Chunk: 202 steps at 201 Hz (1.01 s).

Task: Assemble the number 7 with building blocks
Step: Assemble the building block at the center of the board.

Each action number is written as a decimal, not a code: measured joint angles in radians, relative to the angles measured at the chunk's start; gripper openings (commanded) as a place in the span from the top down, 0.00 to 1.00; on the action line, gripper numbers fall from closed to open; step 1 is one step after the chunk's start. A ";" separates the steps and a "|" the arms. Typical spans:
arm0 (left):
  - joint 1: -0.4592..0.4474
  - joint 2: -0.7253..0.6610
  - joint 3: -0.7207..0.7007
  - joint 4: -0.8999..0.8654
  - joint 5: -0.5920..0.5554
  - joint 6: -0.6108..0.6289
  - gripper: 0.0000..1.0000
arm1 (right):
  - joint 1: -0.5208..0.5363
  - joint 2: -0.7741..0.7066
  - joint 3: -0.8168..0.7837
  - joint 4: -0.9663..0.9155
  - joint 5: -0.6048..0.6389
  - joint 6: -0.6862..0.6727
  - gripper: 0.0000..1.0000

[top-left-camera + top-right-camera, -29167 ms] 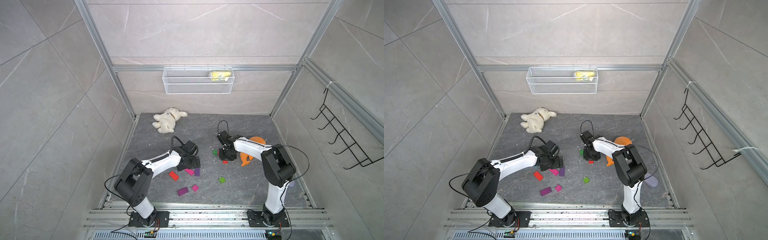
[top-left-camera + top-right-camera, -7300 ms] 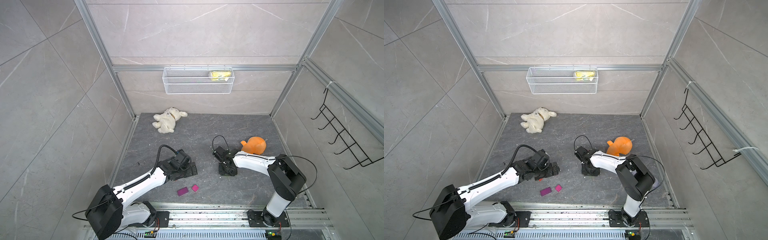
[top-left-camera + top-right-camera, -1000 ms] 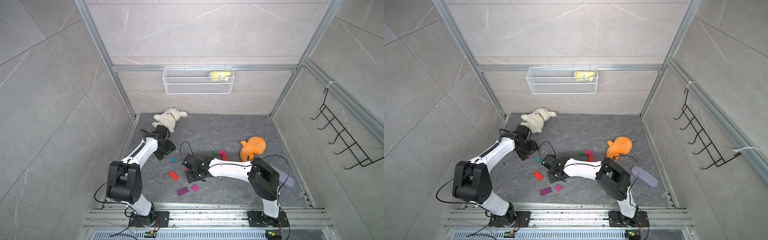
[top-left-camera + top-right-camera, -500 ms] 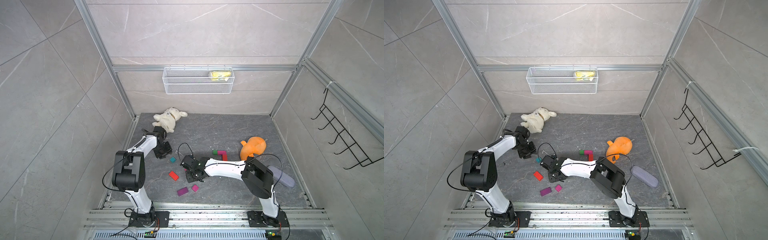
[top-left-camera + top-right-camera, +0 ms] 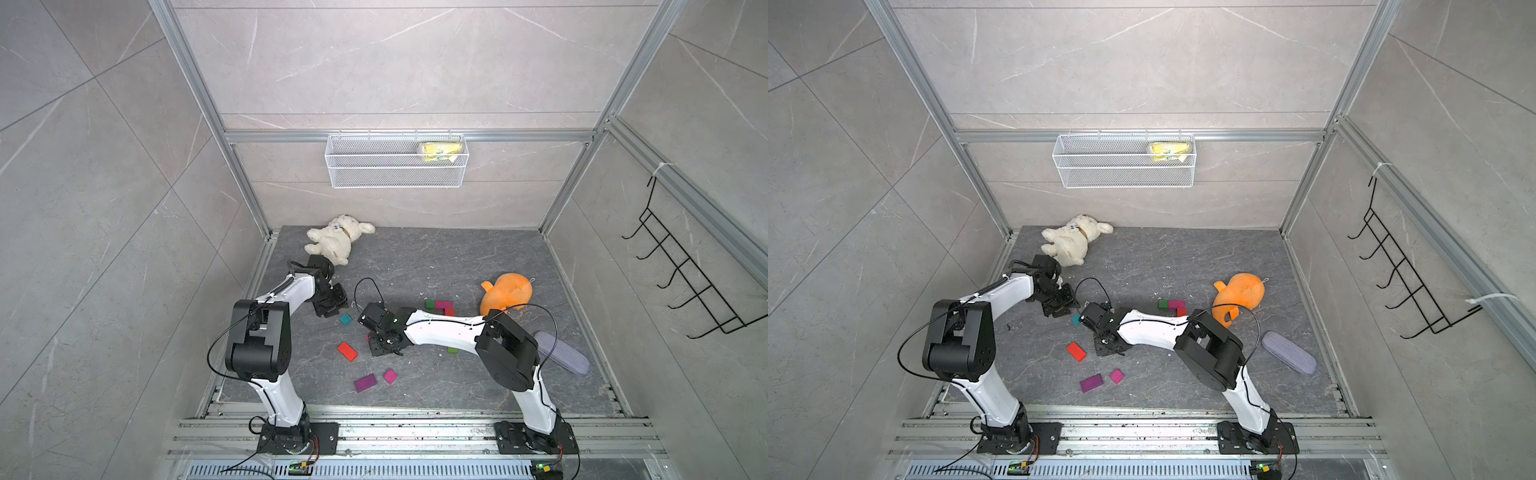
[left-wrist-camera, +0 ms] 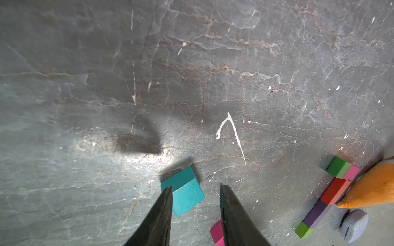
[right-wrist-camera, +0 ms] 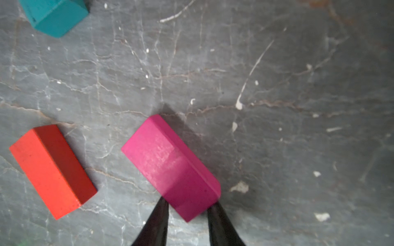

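The right gripper (image 7: 188, 202) is closed on one end of a magenta rectangular wooden block (image 7: 170, 164). Its two black fingertips are at one corner of the block, one on a long side and the other on the short end, and the block lies on the dark grey stone tabletop (image 5: 436, 257). A red rectangular block (image 7: 51, 168) lies near it, not touching and roughly parallel. The left gripper (image 6: 195, 187) hangs by a teal square block (image 6: 184, 191) with its jaws a narrow gap apart, gripping nothing. In the left wrist view one finger overlaps the block's edge, and bare table shows between the block and the other finger. The multicoloured block figure of a 7 (image 6: 335, 191) lies toward the table's right side: a green and a pink square form the short bar, and a red, a purple and a green block form the column. In both top views the right arm hides the column's middle. An orange plush toy (image 5: 507, 297) lies just beside the figure. A purple rectangular block (image 5: 365, 382) and a small pink square block (image 5: 390, 375) sit near the front edge, well apart from the figure. A white plush dog (image 5: 336, 241) lies at the back left.
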State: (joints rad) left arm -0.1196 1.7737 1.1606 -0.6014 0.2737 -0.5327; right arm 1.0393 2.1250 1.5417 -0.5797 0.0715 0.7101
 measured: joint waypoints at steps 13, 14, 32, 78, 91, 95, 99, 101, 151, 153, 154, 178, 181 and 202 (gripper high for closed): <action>0.003 0.000 -0.008 0.008 0.003 0.000 0.60 | -0.003 0.007 0.011 -0.005 0.000 -0.013 0.66; 0.003 0.000 -0.008 0.008 0.003 0.000 0.60 | -0.003 0.008 0.012 -0.006 0.000 -0.015 0.66; 0.007 0.000 -0.019 0.016 0.013 0.000 0.60 | -0.008 0.014 0.023 -0.012 -0.001 -0.031 0.66; 0.008 0.002 -0.041 0.044 0.027 0.000 0.61 | -0.021 0.042 0.069 -0.036 0.000 -0.056 0.65; 0.008 0.004 -0.043 0.050 0.036 0.000 0.61 | -0.023 0.051 0.085 -0.042 0.000 -0.056 0.63; 0.008 0.005 -0.043 0.053 0.039 0.000 0.61 | -0.024 0.054 0.089 -0.044 0.000 -0.056 0.63; 0.008 0.006 -0.043 0.054 0.042 0.000 0.62 | -0.024 0.056 0.093 -0.046 0.000 -0.056 0.63; 0.008 0.007 -0.043 0.056 0.043 0.000 0.62 | -0.024 0.057 0.094 -0.047 0.000 -0.056 0.63; 0.008 0.026 -0.061 0.075 0.050 0.000 0.62 | -0.024 0.061 0.101 -0.046 0.000 -0.051 0.61; 0.008 0.027 -0.062 0.076 0.050 0.000 0.62 | -0.024 0.061 0.101 -0.046 0.000 -0.051 0.61; 0.008 0.028 -0.063 0.076 0.050 0.000 0.62 | -0.024 0.061 0.101 -0.046 0.000 -0.051 0.61; 0.009 0.032 -0.078 0.089 0.060 -0.003 0.62 | -0.024 0.064 0.107 -0.048 0.004 -0.048 0.61; 0.009 0.032 -0.079 0.091 0.063 -0.005 0.62 | -0.024 0.066 0.108 -0.048 0.004 -0.048 0.61; 0.013 0.031 -0.087 0.102 0.078 -0.011 0.62 | -0.024 0.079 0.129 -0.056 0.014 -0.044 0.61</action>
State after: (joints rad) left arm -0.1070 1.8046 1.0737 -0.4992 0.3519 -0.5438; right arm 1.0157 2.2040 1.6707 -0.6361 0.0856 0.6659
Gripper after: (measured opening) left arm 0.380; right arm 0.390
